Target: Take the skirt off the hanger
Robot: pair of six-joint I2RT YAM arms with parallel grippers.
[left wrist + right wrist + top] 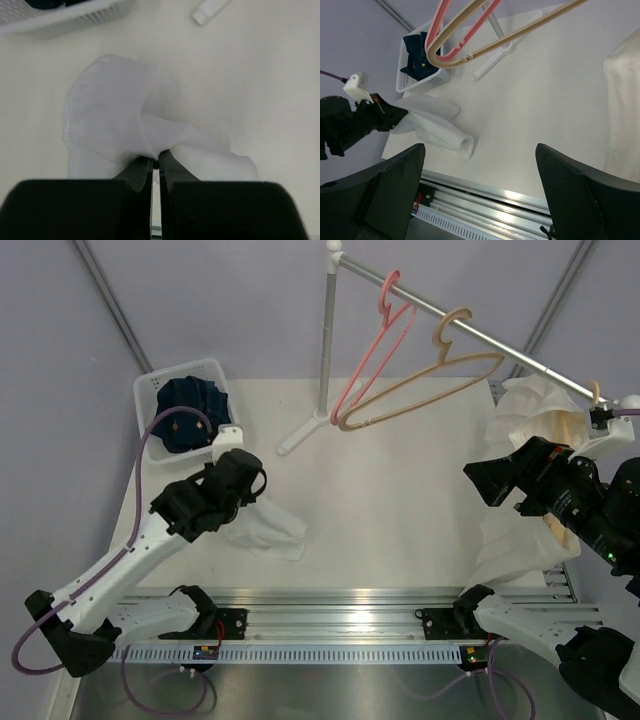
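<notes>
Tabletop (400,500): one skirt (268,527) (second skirt (530,415) hung).

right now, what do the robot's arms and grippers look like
Both arms have white links and black joints. The left arm ends in the black left gripper. A purple cable loops to a white box at its wrist. The right gripper is black and blocky, and the right arm shows a small green light.

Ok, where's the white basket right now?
Top view: the white basket sits far left on the table, dark clothing inside, just beyond the left gripper, shut on a white cloth.
</notes>
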